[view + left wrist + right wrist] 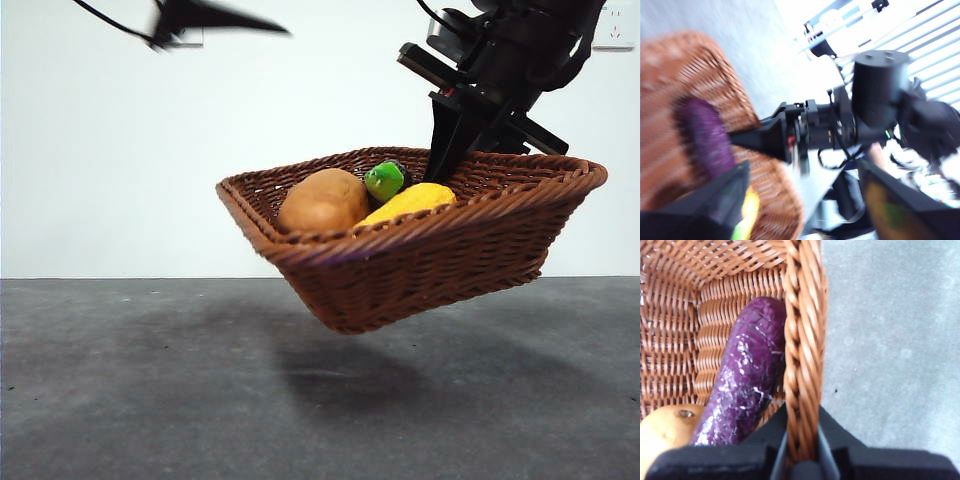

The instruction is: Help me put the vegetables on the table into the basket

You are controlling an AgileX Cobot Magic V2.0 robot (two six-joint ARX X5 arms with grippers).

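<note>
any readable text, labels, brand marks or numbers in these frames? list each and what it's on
None readable.
Basket, potato, corn cob, eggplant: no print or labels.
Right gripper, clamped on the basket rim: no marking shows.
Left gripper: no lettering shows; the view is motion-blurred.
Wall plates at the front view's top edge: no text legible.

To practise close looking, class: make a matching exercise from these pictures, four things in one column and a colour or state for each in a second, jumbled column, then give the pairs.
1 potato
2 corn cob
3 eggplant
4 basket

A dark purple
B lifted clear of the table, tilted
C yellow
D brown, rounded

Pairs: 1-D, 2-C, 3-A, 4-B. The right gripper clamps the basket's rim.
</note>
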